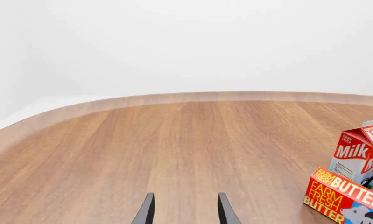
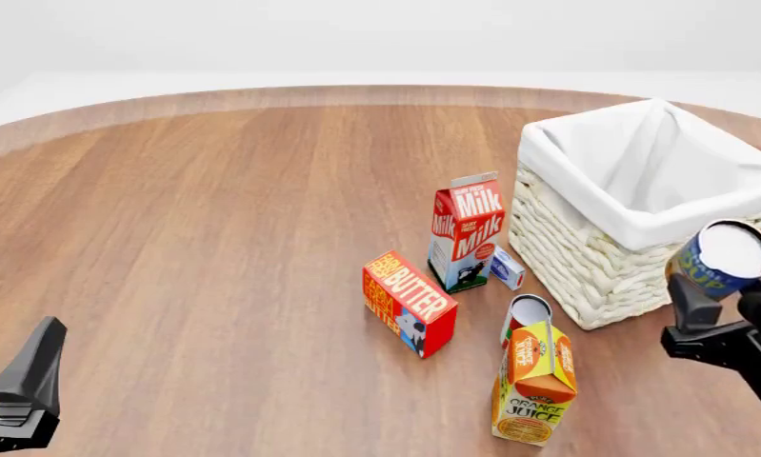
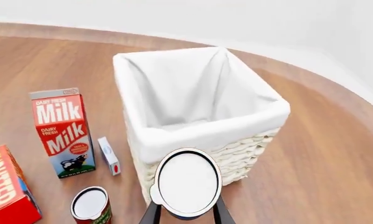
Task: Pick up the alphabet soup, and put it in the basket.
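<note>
On the wooden table, a milk carton stands just beside the basket, with a small white box between them. A butter box lies nearer the table's front edge, and an orange juice carton stands next to a reddish can close to the basket's front corner. The alphabet soup is lifted off the table, tilted, just outside the basket's near wall, level with its rim. The right gripper is clenched around the soup, one finger on each side. The left gripper hangs released with nothing between its fingers, over bare wood near the table's front-left edge.
</note>
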Controlling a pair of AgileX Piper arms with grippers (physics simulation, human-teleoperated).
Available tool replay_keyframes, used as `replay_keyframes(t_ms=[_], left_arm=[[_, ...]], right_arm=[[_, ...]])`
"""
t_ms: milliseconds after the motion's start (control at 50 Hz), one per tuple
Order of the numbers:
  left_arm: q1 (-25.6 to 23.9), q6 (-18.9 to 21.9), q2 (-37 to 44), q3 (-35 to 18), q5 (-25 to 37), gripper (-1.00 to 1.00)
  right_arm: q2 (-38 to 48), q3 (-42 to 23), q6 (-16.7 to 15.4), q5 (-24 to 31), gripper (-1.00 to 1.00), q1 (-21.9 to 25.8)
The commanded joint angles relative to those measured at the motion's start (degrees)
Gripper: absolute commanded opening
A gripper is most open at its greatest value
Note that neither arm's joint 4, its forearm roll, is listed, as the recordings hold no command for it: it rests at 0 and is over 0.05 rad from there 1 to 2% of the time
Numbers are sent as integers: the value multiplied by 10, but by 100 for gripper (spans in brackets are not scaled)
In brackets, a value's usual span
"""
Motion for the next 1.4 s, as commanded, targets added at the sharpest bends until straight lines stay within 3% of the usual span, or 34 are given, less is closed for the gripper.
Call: replay_keyframes(t_ms=[20,620,1400], left_arm=[[0,0,0,0,0,100],[0,0,0,0,0,100],[0,0,0,0,0,100]], right_arm=[[-67,-50,-4,68,-100,0],[-74,-137,-34,94,-100,13],[34,-255,-40,71,-100,5]])
